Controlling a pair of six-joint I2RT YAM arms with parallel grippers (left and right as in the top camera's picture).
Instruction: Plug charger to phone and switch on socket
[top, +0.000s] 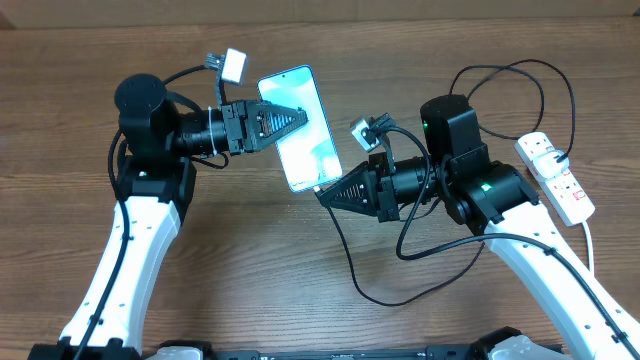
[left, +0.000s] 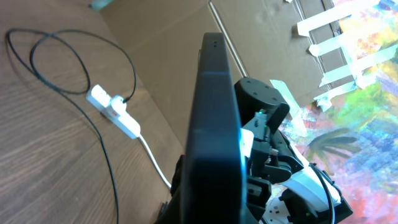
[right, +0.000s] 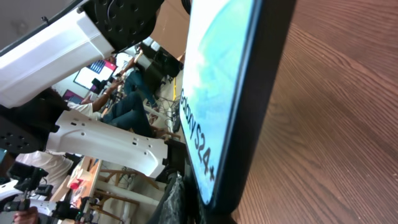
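The phone, light blue screen up, is held above the table by my left gripper, which is shut on its side. In the left wrist view its dark edge fills the middle. My right gripper is at the phone's near end, shut on the plug end of the charger, whose thin black cable hangs from it and loops over the table. The right wrist view shows the phone's "Galaxy S24+" end right at the jaws; the plug tip is hidden. The socket lies at the far right.
The charger cable loops behind the right arm to an adapter on the power strip. The strip's thick white cord runs toward the front right. A cardboard wall stands behind the table.
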